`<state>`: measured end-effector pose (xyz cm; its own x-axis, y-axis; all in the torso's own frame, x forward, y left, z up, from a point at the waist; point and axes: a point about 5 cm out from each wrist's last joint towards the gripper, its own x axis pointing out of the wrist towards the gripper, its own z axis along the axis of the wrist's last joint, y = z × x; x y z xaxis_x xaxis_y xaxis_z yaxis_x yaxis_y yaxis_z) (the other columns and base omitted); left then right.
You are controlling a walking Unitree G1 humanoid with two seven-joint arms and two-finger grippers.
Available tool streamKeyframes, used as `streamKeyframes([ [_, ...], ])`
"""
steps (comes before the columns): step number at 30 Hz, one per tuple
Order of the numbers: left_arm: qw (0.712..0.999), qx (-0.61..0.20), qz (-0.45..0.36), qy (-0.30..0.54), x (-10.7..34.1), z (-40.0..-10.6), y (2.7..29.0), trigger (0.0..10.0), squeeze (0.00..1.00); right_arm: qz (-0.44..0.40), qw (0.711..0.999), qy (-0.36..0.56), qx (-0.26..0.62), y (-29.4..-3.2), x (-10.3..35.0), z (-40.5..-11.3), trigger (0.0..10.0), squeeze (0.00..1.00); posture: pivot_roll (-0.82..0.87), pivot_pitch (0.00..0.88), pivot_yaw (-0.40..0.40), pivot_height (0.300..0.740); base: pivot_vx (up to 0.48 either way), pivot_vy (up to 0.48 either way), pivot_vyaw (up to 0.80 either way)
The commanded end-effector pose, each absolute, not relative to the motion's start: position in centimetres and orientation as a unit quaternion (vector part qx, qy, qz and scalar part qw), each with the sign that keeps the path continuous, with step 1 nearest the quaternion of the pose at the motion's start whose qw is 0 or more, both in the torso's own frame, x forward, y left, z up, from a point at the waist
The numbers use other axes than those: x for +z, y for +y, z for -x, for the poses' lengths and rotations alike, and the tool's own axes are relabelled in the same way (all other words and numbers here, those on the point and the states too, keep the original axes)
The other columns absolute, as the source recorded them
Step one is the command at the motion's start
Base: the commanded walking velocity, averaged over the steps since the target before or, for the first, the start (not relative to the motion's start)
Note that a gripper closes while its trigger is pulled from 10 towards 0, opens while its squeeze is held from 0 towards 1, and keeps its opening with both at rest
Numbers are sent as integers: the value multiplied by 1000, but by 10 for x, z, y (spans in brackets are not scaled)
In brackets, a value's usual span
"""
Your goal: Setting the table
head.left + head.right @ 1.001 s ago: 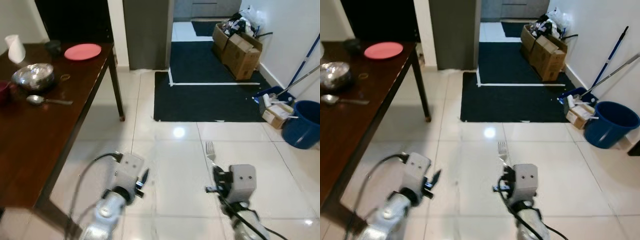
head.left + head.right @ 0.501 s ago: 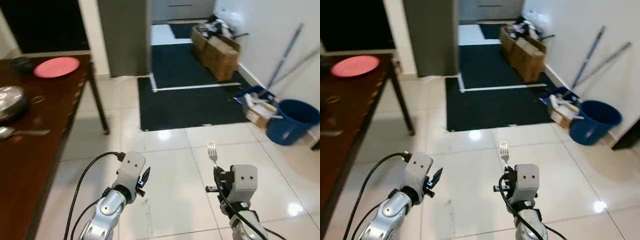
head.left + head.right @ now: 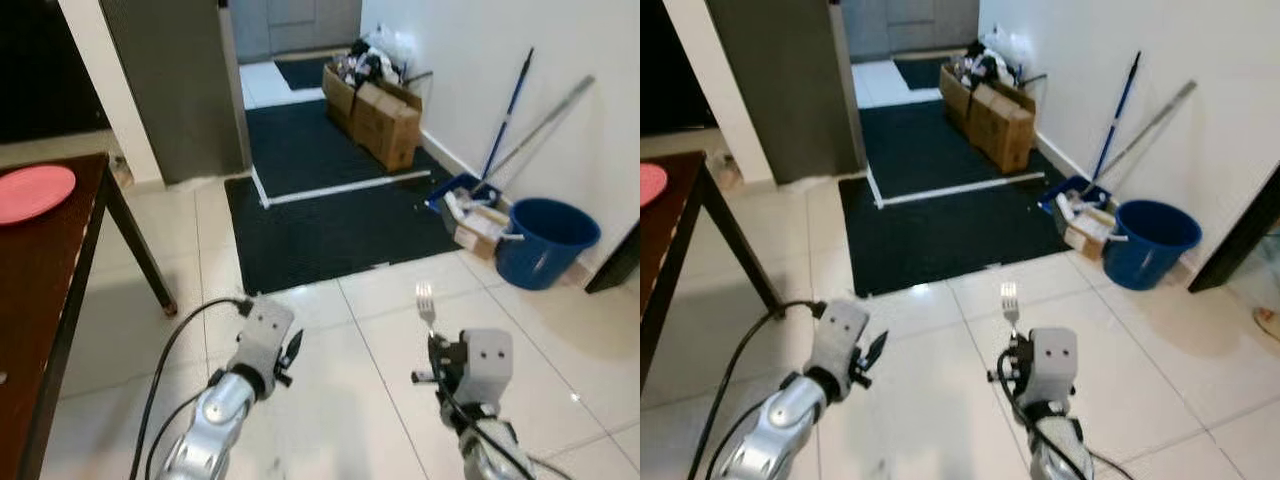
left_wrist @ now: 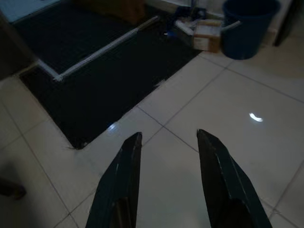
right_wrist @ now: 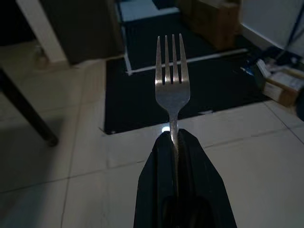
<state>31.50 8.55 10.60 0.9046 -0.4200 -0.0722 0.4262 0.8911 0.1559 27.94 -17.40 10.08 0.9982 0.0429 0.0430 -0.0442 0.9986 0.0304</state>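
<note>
A silver fork (image 3: 425,303) lies about level, tines forward, in my right gripper (image 3: 438,352), which is shut on its handle; the right wrist view has the fork (image 5: 172,88) reaching out from between the closed black fingers (image 5: 156,166). My left gripper (image 3: 291,351) is held low over the white tiled floor, its fingers (image 4: 124,166) open with nothing between them. The dark wooden table (image 3: 45,290) is at the far left, with a pink plate (image 3: 30,192) on it. Both grippers are well to the right of the table.
A black mat (image 3: 320,200) lies ahead on the floor. At the right wall stand a blue bucket (image 3: 545,240), a small box (image 3: 478,228), leaning mop handles (image 3: 510,110) and cardboard boxes (image 3: 385,110). A grey pillar (image 3: 170,80) rises beyond the table's leg (image 3: 140,255).
The whole view has swung to the right: the table slid to the left edge, and the bowl and spoon left the picture. The fork stays about level, pointing forward, in my right gripper.
</note>
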Motion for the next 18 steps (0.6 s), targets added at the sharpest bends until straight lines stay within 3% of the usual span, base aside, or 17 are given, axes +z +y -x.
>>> streamKeyframes([
  [1, 971, -219, -91, 22, 103, -315, 88, 10000, 0, -17, 999, -19, 30, -172, 99, -278, 10000, 0, -94, 73, 121, 740, 480, 0, 0],
  [18, 973, -213, -87, 14, 103, -315, 85, 10000, 0, -12, 975, -44, 217, -125, 127, -283, 10000, 0, -82, 57, 102, 740, 480, 0, 0],
])
